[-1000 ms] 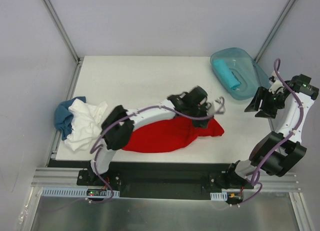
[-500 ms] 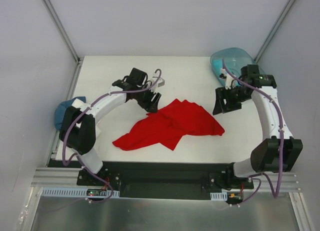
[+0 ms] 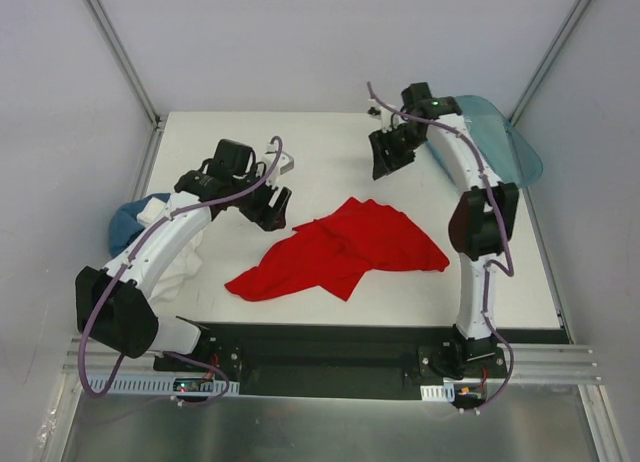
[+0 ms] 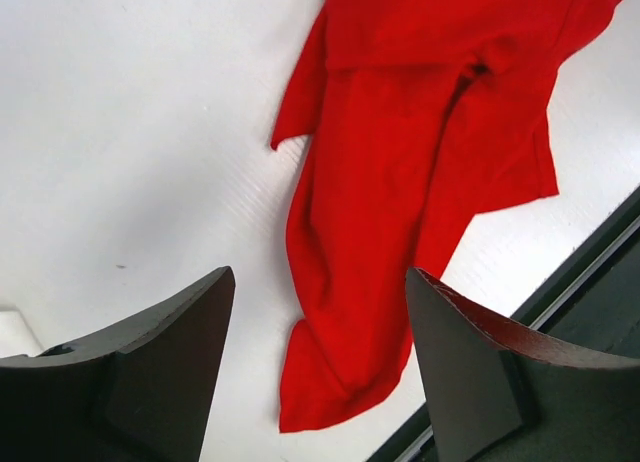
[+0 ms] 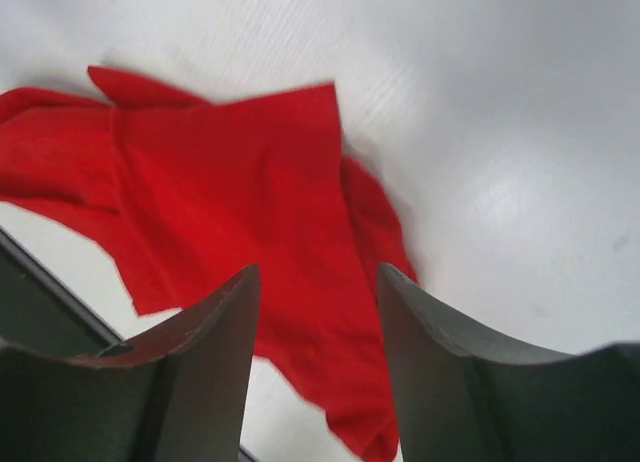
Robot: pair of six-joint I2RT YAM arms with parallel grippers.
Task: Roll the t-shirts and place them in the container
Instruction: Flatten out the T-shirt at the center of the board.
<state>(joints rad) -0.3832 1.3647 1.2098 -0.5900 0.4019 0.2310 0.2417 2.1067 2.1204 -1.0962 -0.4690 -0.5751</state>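
Note:
The red t-shirt (image 3: 340,250) lies crumpled and partly spread on the white table (image 3: 240,142), near the front middle. My left gripper (image 3: 272,207) hovers open just left of and above it. In the left wrist view the red t-shirt (image 4: 400,182) lies below the gap of the left gripper (image 4: 320,282), untouched. My right gripper (image 3: 385,157) hangs open over the far side, beyond the shirt. The right gripper (image 5: 318,282) looks down on the red t-shirt (image 5: 250,182) with nothing between its fingers. A white t-shirt (image 3: 152,213) and a blue t-shirt (image 3: 122,230) lie heaped at the left edge, partly behind the left arm.
A translucent teal tub (image 3: 510,142) sits at the far right corner, partly behind the right arm. Grey walls and metal frame posts enclose the table. A black rail (image 3: 320,342) runs along the near edge.
The left gripper opened, let go of the red t-shirt and swung back to the left. The shirt dropped and spread out. The right arm swept from the right side to the far middle.

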